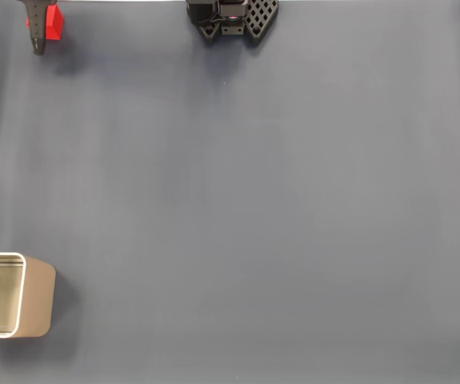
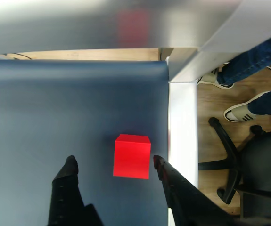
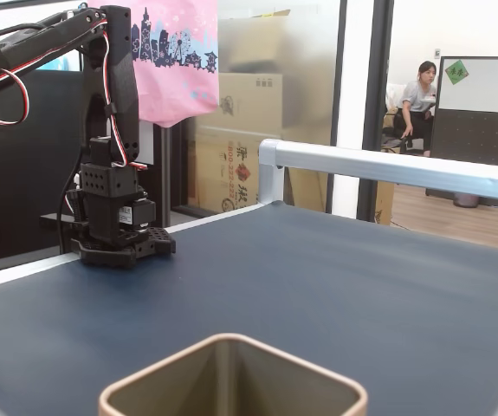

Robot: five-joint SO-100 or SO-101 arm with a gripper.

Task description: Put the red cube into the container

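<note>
Dark blue matting (image 1: 254, 200) covers my table. From the wrist camera I see the gripper (image 2: 114, 165) spread open, the red cube (image 2: 132, 156) between its fingers. The container (image 1: 14, 296) sits at 8 o'clock in the top-down fixed view.

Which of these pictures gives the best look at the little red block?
The wrist view: the red cube sits large and unobstructed on the dark mat, between the open gripper fingers. In a fixed view from above, the cube is tiny at the top edge, partly hidden by a gripper finger.
</note>
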